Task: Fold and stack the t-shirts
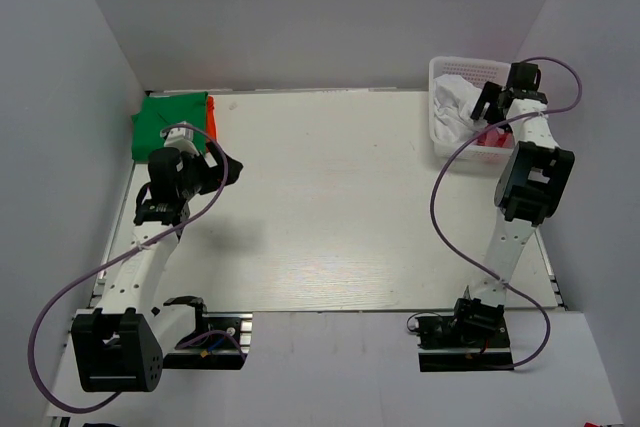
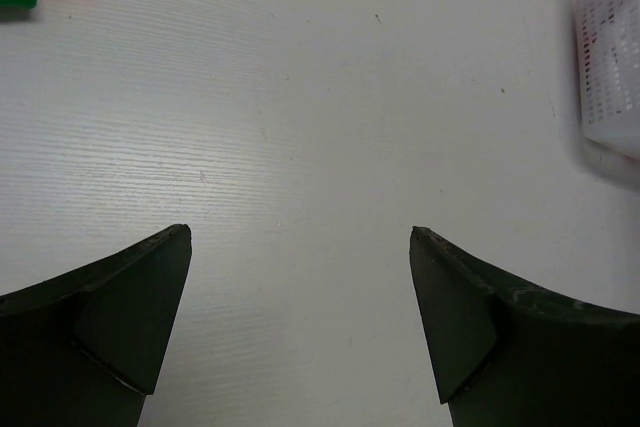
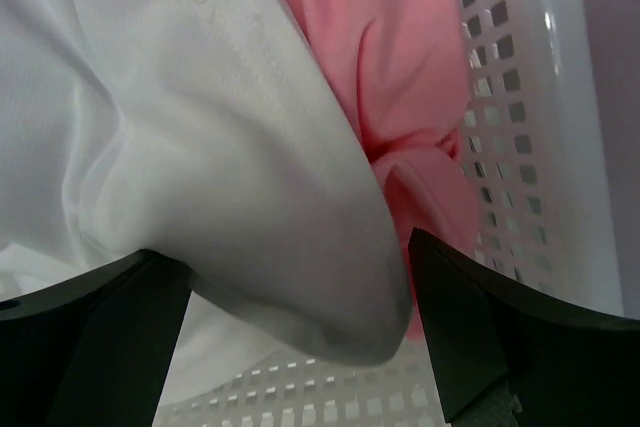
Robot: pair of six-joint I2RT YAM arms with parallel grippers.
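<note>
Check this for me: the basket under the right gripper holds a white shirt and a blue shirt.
Wrong colour: beside the white shirt in the basket lies a pink shirt, not blue. The right wrist view shows it.

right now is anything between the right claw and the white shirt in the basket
Nothing visible. The open right claw hangs directly over the crumpled white fabric t-shirt in the white perforated plastic basket, a pink shirt beside it.
</note>
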